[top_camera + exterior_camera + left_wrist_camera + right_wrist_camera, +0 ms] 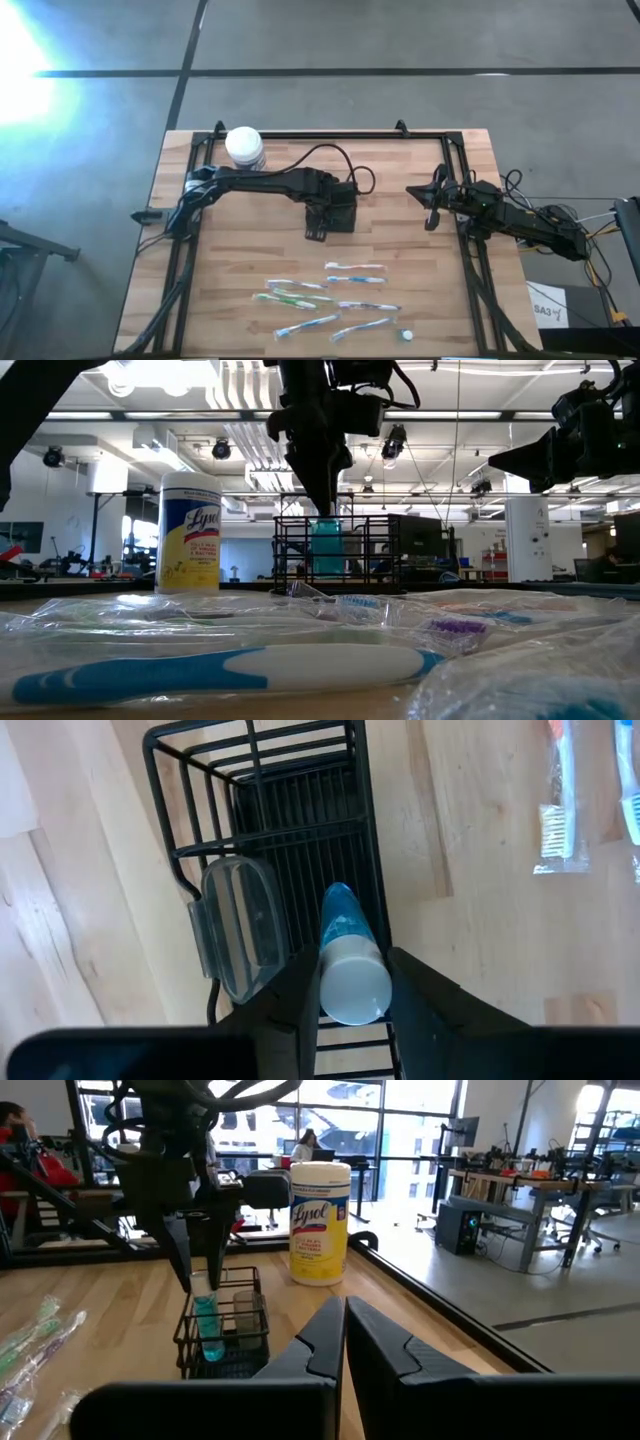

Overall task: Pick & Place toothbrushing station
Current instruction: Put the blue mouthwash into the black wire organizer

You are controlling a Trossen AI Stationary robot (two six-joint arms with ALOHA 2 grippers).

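Black caddy (280, 830) base hidden behind blue tube (350, 955).

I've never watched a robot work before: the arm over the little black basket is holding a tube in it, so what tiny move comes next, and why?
Probably open the jaws and let go. The left gripper grips the white cap of the teal tube, which stands upright inside the black wire caddy, its lower end seemingly near the caddy's floor. The right gripper waits shut at the table's right edge.

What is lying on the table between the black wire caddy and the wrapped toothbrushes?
Nothing: in the high view, bare wood separates the black wire caddy from the nearest wrapped toothbrushes. The left claw is above the caddy, shut on a blue tube.
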